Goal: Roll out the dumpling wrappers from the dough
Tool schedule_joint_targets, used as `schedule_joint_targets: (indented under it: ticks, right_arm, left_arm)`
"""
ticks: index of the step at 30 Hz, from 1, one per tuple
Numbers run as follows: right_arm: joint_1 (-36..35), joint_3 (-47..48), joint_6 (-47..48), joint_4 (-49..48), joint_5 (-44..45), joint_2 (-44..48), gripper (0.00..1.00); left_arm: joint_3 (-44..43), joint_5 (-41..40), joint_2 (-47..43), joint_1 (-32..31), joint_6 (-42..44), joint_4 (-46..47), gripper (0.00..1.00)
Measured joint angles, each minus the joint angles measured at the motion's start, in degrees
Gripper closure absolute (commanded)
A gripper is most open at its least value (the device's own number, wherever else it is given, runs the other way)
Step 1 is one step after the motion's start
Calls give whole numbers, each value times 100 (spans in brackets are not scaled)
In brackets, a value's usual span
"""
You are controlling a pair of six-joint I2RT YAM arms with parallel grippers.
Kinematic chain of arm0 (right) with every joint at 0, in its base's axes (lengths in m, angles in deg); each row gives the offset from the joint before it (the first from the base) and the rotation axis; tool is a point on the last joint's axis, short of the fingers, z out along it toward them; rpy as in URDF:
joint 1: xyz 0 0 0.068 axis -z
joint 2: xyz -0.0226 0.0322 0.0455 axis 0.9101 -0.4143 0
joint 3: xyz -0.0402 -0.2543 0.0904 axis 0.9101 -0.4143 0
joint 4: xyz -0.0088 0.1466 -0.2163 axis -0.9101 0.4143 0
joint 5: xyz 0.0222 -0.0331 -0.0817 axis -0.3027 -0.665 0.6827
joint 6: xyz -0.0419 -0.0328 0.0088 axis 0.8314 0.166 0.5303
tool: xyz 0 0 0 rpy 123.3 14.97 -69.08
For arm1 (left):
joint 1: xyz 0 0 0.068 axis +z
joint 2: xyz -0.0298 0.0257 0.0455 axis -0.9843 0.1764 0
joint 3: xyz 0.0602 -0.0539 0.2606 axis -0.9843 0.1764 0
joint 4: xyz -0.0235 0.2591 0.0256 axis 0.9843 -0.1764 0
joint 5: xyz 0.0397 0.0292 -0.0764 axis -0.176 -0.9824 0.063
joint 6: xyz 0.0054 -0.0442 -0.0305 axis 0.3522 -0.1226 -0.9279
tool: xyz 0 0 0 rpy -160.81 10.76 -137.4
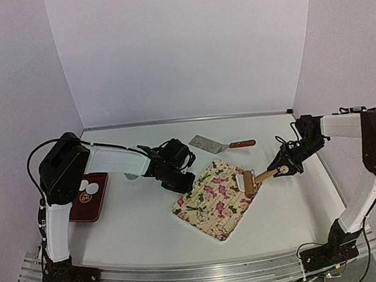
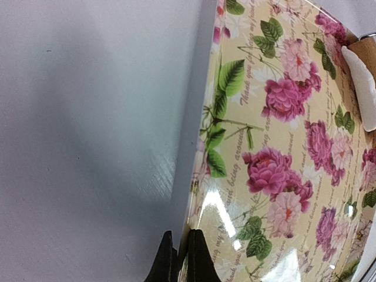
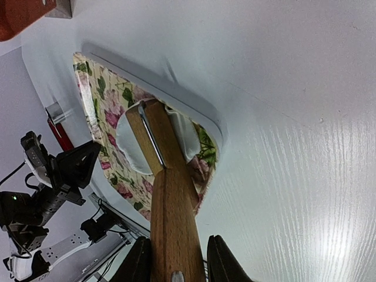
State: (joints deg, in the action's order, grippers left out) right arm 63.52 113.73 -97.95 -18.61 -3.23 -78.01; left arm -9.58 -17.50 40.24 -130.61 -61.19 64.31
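Wooden roller [image 3: 170, 200] lies across flattened white dough [image 3: 130, 150].

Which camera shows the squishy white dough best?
The right wrist camera: the soft white dough lump shows close up, under the wooden roller. The left wrist camera catches only its edge; from the top camera it is a tiny white speck.

White wood-grain table [image 1: 143, 230], plain pale backdrop panel [image 1: 185, 47] behind, lilac-tinted side walls [image 1: 6, 79], aluminium rail [image 1: 208, 271] along near edge
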Motion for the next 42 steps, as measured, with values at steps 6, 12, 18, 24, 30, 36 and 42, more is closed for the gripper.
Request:
schedule_joint_targets:
  ticks: [6, 12, 18, 24, 30, 36, 42]
  right_arm:
    - [-2, -23, -71, 78, 72, 91, 100]
    - [-2, 9, -217, 243, 164, 195, 100]
    - [7, 341, -238, 967, 682, 461, 100]
    - [106, 830, -190, 1481, 1447, 623, 100]
    - [150, 1349, -153, 1689, 1124, 797, 100]
    - [-213, 1658, 0, 1697, 778, 892, 100]
    - [-702, 1693, 182, 1774, 783, 447, 100]
  left_arm:
    - [50, 1, -30, 9, 34, 32, 100]
    - [51, 5, -30, 9, 115, 37, 100]
    - [28, -31, -30, 9, 194, -29, 100]
    - [23, -245, -67, 50, 214, -185, 100]
    - [36, -269, -85, 79, 418, -203, 100]
    - [43, -134, -94, 55, 824, -182, 100]
    - [43, 25, -94, 1, 1212, -171, 100]
